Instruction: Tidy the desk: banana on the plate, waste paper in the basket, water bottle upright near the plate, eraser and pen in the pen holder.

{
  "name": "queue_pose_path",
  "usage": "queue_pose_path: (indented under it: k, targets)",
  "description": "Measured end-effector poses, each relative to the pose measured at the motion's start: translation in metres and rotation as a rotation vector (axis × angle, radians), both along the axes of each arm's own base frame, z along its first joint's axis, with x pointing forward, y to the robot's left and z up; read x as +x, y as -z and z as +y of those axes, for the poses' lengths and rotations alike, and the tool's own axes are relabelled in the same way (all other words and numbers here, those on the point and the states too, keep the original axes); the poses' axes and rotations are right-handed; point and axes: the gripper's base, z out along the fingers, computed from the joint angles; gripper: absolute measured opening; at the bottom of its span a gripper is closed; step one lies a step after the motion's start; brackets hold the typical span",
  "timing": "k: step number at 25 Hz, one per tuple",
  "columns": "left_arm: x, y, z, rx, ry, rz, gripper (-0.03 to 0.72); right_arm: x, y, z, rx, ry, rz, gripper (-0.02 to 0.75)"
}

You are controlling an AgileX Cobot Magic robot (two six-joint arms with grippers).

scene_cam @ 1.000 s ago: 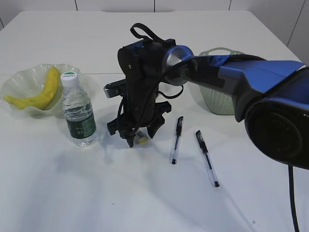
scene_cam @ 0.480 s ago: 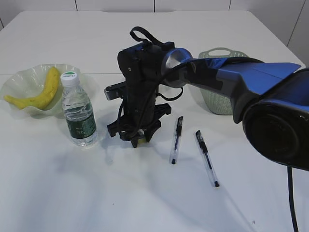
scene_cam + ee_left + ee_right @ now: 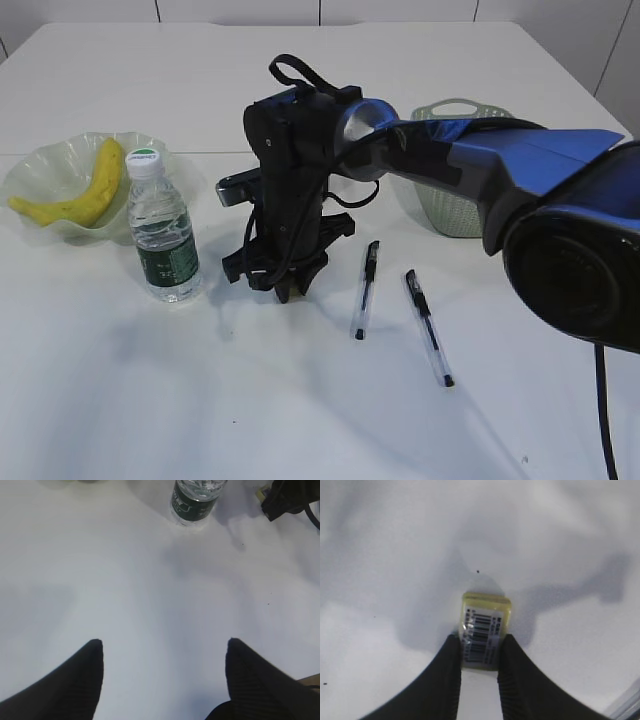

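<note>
At the centre of the white surface (image 3: 300,400), the small yellow barcode-labelled eraser (image 3: 485,631) is now pinched between the fingers of the right end effector (image 3: 479,652), which were spread around it a second ago. A lift toward the pen holder, not seen in any view, is judged possible. Two clear black-capped pens (image 3: 366,288) lie at 3 o'clock. The left end effector (image 3: 162,652) is held spread, empty.

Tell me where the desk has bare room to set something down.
Bare: the front of the desk, below the water bottle and two pens, and the far strip behind the plate and basket. Crowded: the middle row.
</note>
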Motion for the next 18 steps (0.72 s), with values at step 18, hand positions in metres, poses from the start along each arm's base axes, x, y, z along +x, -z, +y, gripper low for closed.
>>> queue_pose_path:
  k: [18]
  targets:
    - [-0.001, 0.0, 0.0, 0.001, 0.001, 0.007, 0.538, -0.001, -0.085, 0.002, 0.134, -0.026, -0.146, 0.155]
